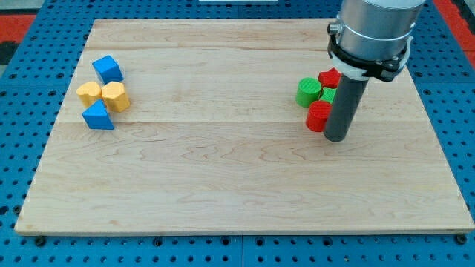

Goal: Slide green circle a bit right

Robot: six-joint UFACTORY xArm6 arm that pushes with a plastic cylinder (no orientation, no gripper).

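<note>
The green circle stands on the wooden board at the view's right. Touching it on its right are a red block, a second green block mostly hidden by the rod, and a red cylinder below them. My tip rests on the board just right of and below the red cylinder, about forty pixels right of and below the green circle. The rod covers part of the cluster's right side.
At the view's left lies a second cluster: a blue block, a yellow heart-shaped block, a yellow block and a blue triangle. A blue pegboard surrounds the board.
</note>
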